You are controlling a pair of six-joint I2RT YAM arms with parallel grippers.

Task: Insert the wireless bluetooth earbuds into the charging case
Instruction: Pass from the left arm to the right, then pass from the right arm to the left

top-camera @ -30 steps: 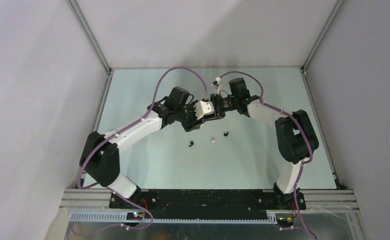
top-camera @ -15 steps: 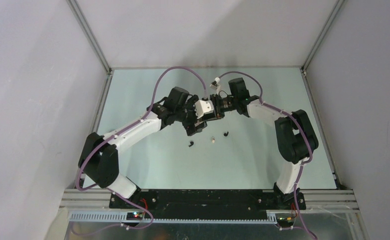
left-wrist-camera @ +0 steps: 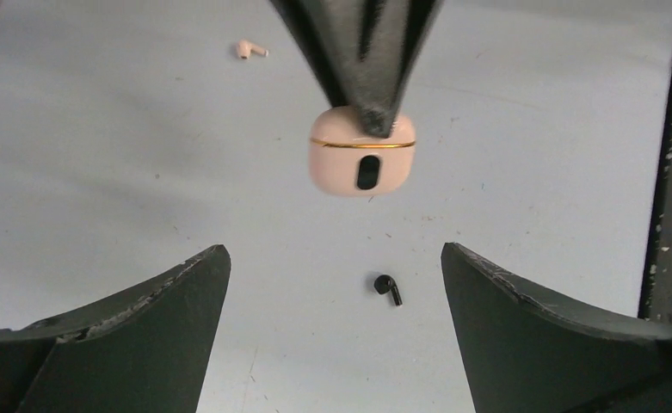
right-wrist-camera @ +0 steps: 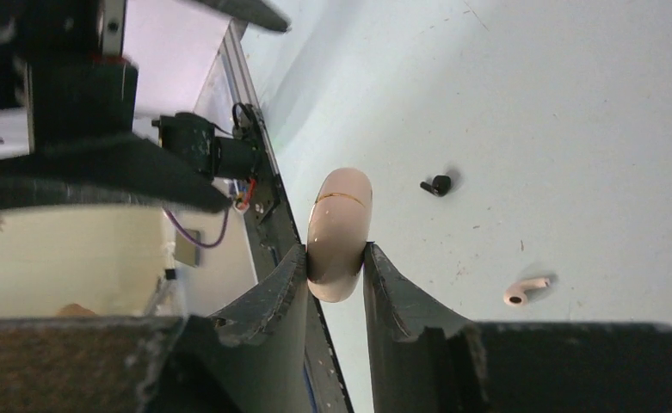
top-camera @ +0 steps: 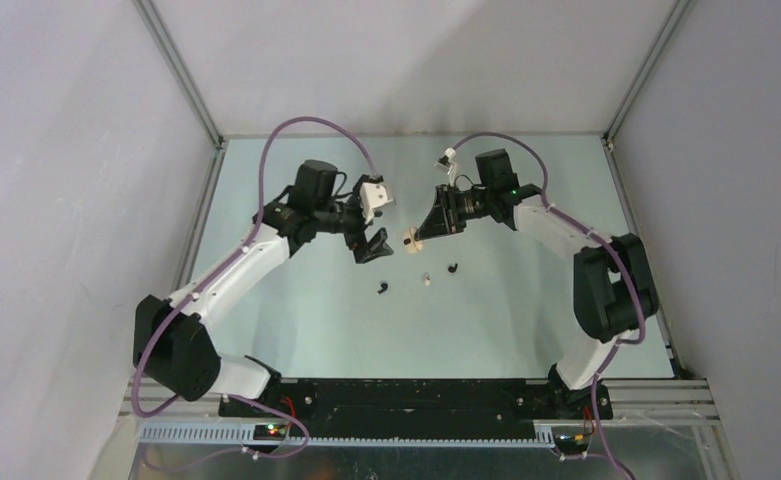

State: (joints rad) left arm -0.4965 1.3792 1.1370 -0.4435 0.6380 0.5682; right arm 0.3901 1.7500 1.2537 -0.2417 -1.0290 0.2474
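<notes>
The right gripper [right-wrist-camera: 336, 258] holds a small rounded charging case [left-wrist-camera: 362, 163] of pale pink plastic, with a thin gold line around it and a dark oval mark on the front. Its two black fingers stand narrow and press on the case from both sides, near the end above the gold line. The case hangs in the air above the pale green table [top-camera: 526, 330] without touching it, and its lid looks closed.

The left gripper [top-camera: 376, 224] is near the case and faces it. Its jaws stand wide apart with nothing between them, and it does not touch the case.

Three tiny earbuds lie on the table, on the side of the arm bases from the two grippers. A cream-white earbud [top-camera: 426, 278] with a short stem is in the middle. One black earbud [top-camera: 452, 268] lies just to the right of it, and the other black earbud [top-camera: 382, 289] lies a little further to the left. All three are apart from each other and outside the case.
</notes>
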